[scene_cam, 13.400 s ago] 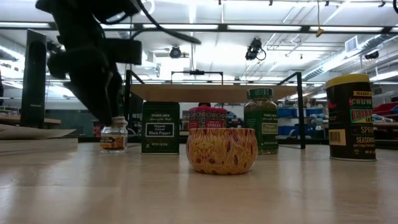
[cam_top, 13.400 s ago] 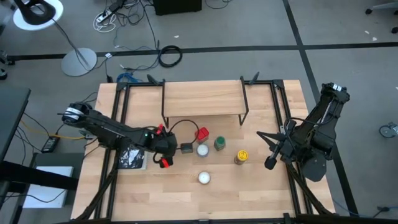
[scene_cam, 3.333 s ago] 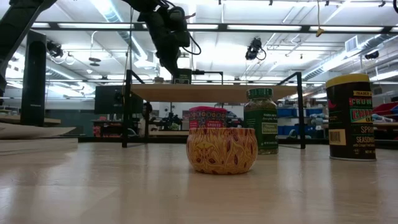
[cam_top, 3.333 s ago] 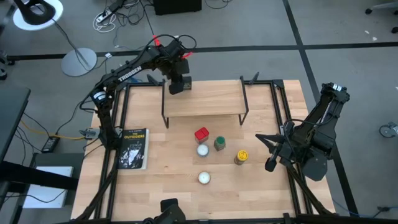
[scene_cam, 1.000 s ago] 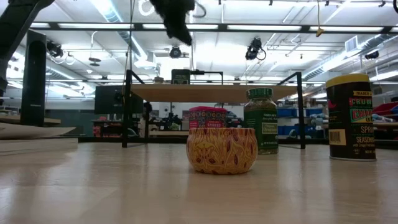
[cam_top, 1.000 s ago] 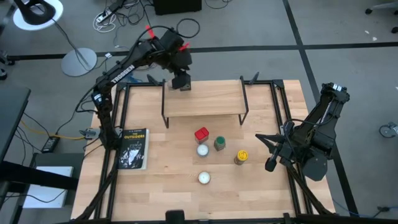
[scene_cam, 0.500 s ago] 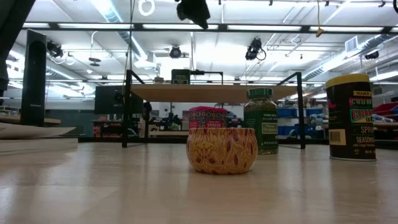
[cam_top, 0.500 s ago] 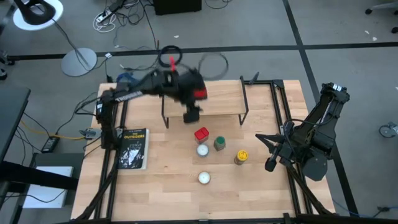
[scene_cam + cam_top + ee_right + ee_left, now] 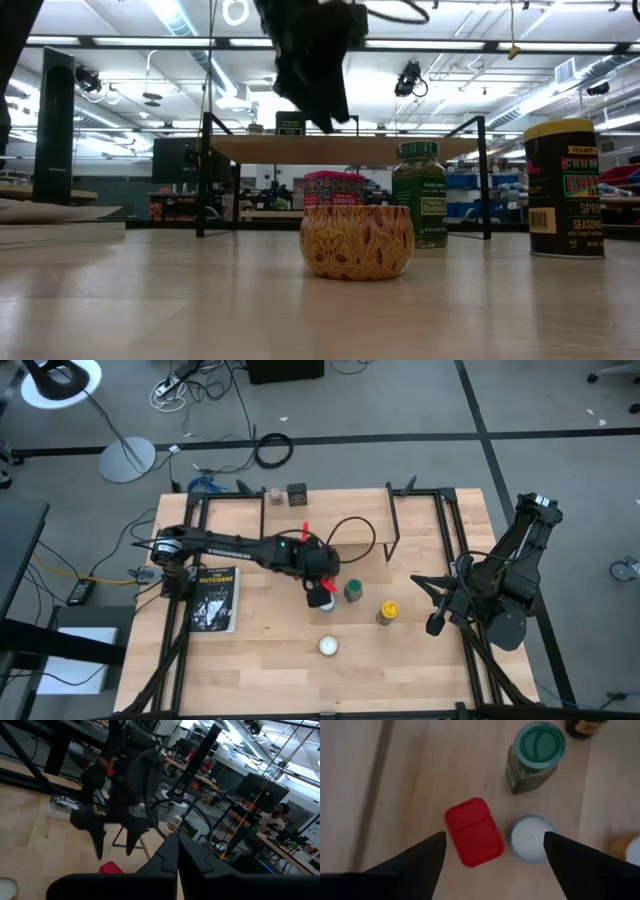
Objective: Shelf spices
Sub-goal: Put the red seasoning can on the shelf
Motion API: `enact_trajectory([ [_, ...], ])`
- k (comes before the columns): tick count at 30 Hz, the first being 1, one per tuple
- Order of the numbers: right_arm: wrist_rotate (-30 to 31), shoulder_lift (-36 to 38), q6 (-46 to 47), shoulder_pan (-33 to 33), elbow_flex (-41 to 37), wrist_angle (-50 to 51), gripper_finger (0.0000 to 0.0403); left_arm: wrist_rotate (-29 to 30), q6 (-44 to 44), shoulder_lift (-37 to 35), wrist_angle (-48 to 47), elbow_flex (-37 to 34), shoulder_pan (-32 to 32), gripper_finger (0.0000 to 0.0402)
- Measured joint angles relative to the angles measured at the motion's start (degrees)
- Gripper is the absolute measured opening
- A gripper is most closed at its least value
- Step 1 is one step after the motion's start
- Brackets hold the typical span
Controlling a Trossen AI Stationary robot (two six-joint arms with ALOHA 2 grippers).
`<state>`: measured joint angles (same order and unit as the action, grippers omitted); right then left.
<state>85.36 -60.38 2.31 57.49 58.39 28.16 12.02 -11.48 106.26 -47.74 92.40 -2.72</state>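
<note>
Red box (image 9: 474, 831) lies straight below the left claw (image 9: 492, 851), between its two spread fingers (image 9: 417, 857) but nearer one of them than the other, upright on the table with its top's long axis running slightly skew to the gap. The claw holds nothing. A white round thing (image 9: 530, 839) sits just beside the box, close to the other finger. The left arm is plainly the nearer; the right claw (image 9: 433, 622), pressed shut, waits well off to the side. Two spices already stand on the shelf (image 9: 350, 510).

Left gripper (image 9: 492, 845) left light-wood shelf (image 9: 330, 520), swung down over red box (image 9: 474, 831); jaws still wide open; dark square tin (image 9: 296, 493) now shelved
</note>
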Motion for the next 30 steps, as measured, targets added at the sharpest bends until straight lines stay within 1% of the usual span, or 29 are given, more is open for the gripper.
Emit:
enact_trajectory([
  [5,0.00,0.00,0.00,0.00,0.00,-0.01,0.0005,3.45,-5.47,0.00,4.33,-4.91,0.10,0.0334],
  [10,0.00,0.00,0.00,0.00,0.00,0.00,0.0004,2.34,-8.34,0.00,8.34,-8.89,0.02,0.0335],
  [14,0.00,0.01,0.00,0.00,0.00,0.00,0.0002,1.81,-9.32,-0.02,11.76,-11.36,0.06,0.0346],
  [19,0.00,0.00,0.01,0.00,0.00,0.00,0.0006,1.80,-9.79,0.32,13.06,-12.08,0.09,0.0357],
  [30,-0.37,0.02,0.02,-0.31,0.00,-0.14,0.0006,1.65,-9.75,4.09,14.65,-12.10,0.09,0.0356],
])
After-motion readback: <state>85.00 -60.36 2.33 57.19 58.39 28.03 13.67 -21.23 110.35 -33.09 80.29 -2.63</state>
